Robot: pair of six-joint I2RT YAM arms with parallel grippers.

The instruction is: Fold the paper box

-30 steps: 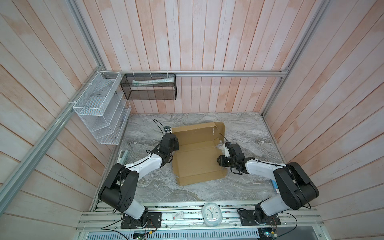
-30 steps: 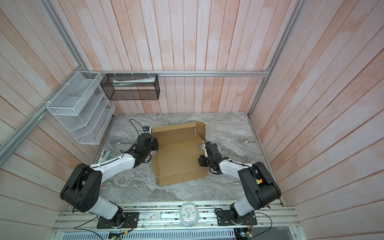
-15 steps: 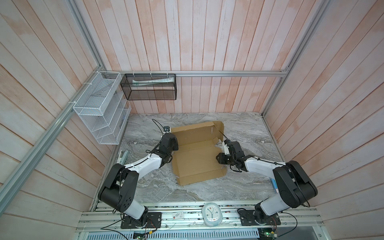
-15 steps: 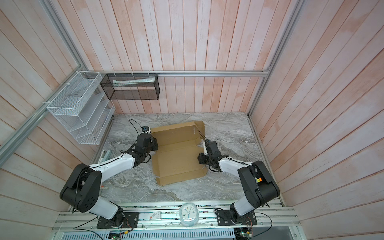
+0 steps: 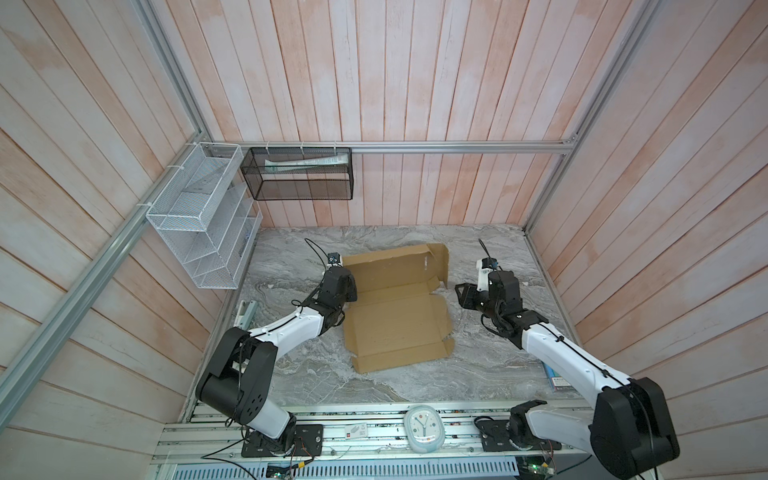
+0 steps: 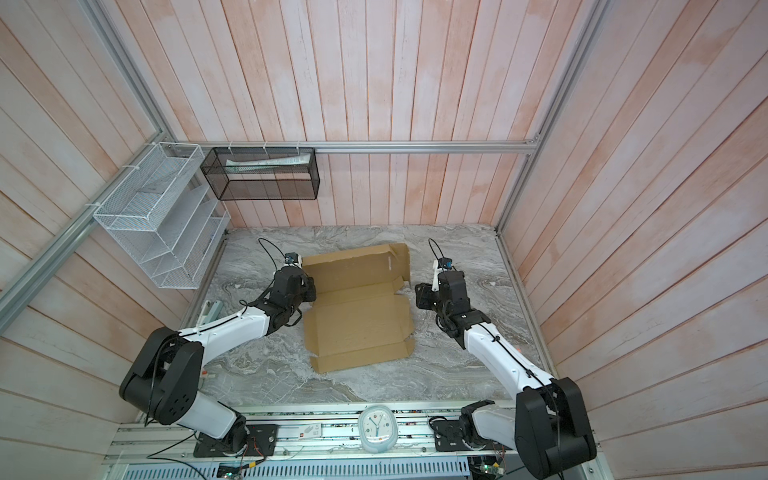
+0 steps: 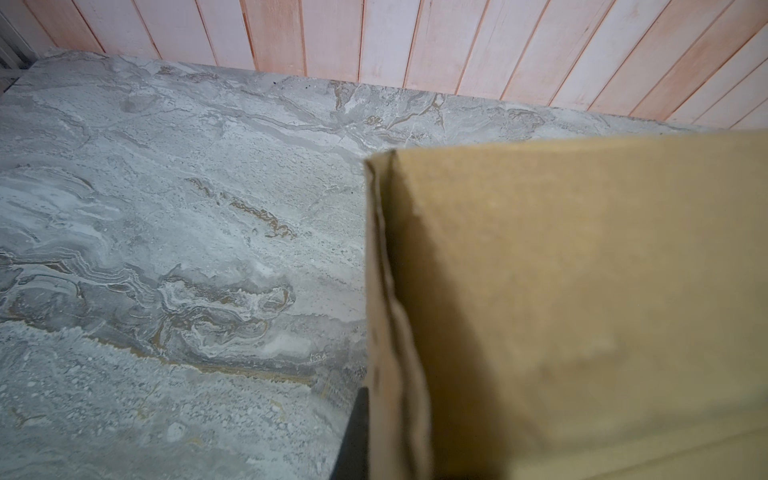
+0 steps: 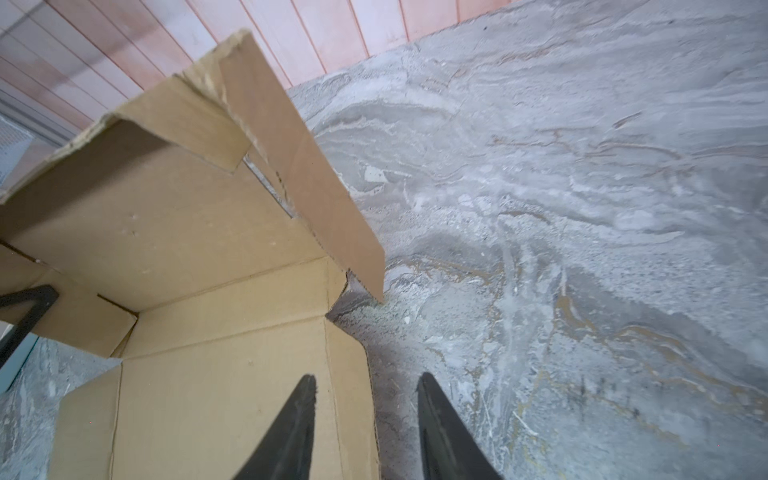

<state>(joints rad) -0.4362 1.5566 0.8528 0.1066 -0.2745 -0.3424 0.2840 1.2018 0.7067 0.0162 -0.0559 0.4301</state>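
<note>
Lying half-flat, creased corrugated paper box (image 5: 397, 320)

We count one paper box (image 5: 395, 324) on the surface (image 5: 299, 365). Elsewhere we find one white rack (image 5: 199, 216), one black basket (image 5: 299, 178) and one clock (image 5: 424, 428).

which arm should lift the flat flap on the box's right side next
Right, probably. The right claw is open and free, raised off to the right of the paper box. The left claw is shut on the box's opposite edge, so it's occupied.
</note>
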